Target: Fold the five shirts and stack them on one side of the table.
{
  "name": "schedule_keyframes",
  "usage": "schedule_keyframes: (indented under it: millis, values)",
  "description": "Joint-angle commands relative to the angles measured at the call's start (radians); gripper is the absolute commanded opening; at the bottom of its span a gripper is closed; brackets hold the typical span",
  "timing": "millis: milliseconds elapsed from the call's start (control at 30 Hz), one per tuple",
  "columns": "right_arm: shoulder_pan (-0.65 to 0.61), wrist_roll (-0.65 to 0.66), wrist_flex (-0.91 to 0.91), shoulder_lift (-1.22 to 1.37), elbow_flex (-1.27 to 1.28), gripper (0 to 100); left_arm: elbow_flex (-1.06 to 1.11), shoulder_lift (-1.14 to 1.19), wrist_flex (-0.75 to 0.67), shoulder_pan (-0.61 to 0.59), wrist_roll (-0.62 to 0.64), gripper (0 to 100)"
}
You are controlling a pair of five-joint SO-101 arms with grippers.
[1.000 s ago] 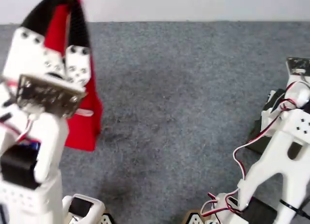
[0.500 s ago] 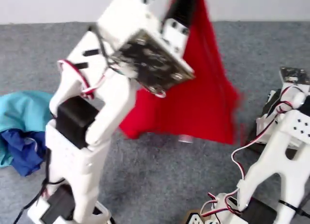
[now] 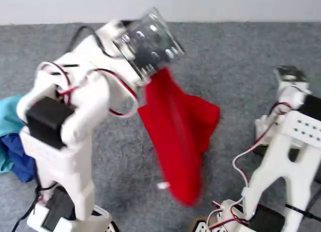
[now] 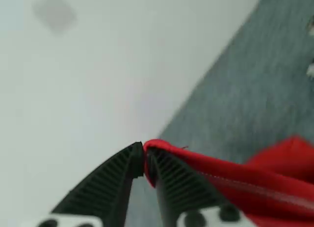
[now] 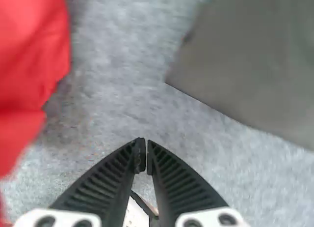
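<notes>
Where the high view looks down, we note a grey carpet-like surface [image 3: 241, 56] running to a white wall [image 3: 200, 6] at the far edge. At left the left arm [image 3: 75, 121] stands tall; the red shirt [image 3: 180, 136] hangs from its tip over the middle. We cannot tell whether its lower end touches down. A teal shirt [image 3: 7, 121] and a blue shirt [image 3: 15, 159] lie bunched at the left edge. The right arm [image 3: 291, 146] stands at right.

Left wrist view: the left gripper [image 4: 144, 160] is pinched tight on the red shirt's edge, with wall and grey surface behind.

Right wrist view: the right gripper [image 5: 142, 156] is closed, holding nothing, above the grey surface. A dark cloth [image 5: 255, 55] lies beyond it.
</notes>
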Motion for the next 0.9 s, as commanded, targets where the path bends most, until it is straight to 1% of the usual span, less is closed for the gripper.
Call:
schedule_keyframes:
  millis: [0,67,167,233,333,500,633,700,800,867]
  values:
    - [-0.148,-0.005,0.024,-0.035,-0.005,0.9,0.111,-0.002,0.066,-0.206,-0.005,1]
    - [-0.229,-0.005,0.01,-0.028,-0.005,0.9,0.205,-0.003,0.064,-0.318,-0.005,1]
    - [-0.351,-0.005,-0.01,-0.024,-0.003,0.9,0.357,-0.002,0.015,-0.471,-0.008,1]
    - [-0.424,-0.003,-0.038,-0.022,0.003,0.9,0.472,-0.006,-0.038,-0.555,-0.009,1]
    - [-0.516,-0.003,-0.079,0.018,0.0,0.9,0.628,-0.009,-0.115,-0.649,-0.011,1]
    - [-0.657,-0.003,-0.093,0.191,-0.005,0.9,0.834,-0.009,-0.222,-0.735,-0.011,1]
    - [-0.699,-0.003,-0.147,0.335,-0.018,0.9,0.903,-0.009,-0.252,-0.773,-0.011,1]
    - [-0.717,-0.005,-0.102,0.389,-0.066,0.9,0.914,-0.002,-0.267,-0.792,-0.011,1]
    - [-0.782,0.002,0.05,0.456,-0.153,0.9,0.952,-0.002,-0.31,-0.813,-0.011,1]
    - [-0.816,0.02,0.045,0.463,-0.15,0.9,0.997,-0.002,-0.342,-0.818,-0.011,1]
